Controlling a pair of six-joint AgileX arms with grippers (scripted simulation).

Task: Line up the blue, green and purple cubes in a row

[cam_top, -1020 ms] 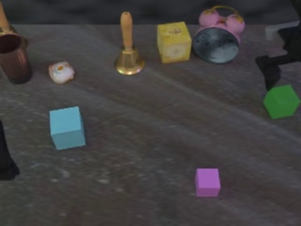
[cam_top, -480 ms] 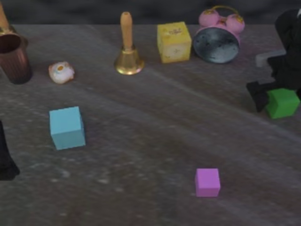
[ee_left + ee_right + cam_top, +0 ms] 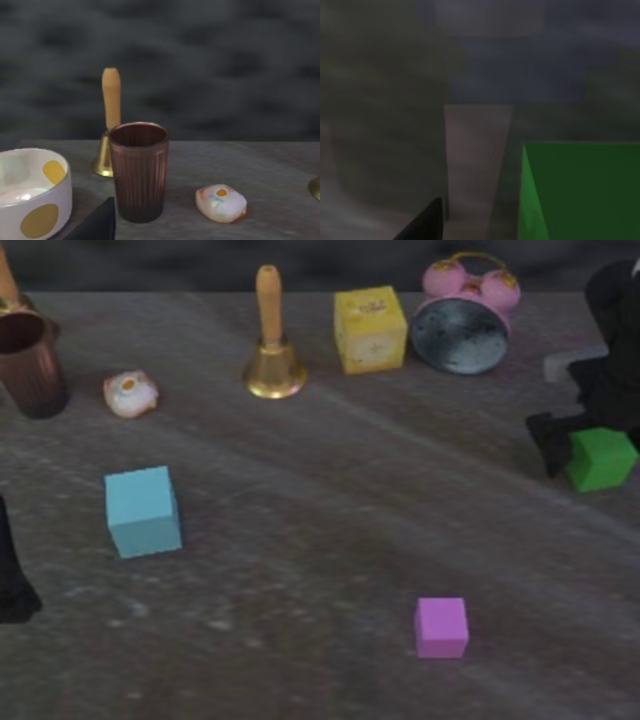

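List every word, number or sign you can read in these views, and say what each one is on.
No readable text anywhere.
Yellow cube: pale markings on its faces, too blurred to read.
Alarm clock: dark face, no numerals legible.
Blue cube, green cube, purple cube: plain, unmarked.
Brown cup, bell: no lettering.

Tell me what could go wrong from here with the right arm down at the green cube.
1. The right gripper straddles the green cube near the table's right edge; a poor grip could nudge it off the table.
2. Only one finger is clearly seen beside the cube, so the grasp may be off-centre.
3. The alarm clock stands close behind; a careless lift might clip it.
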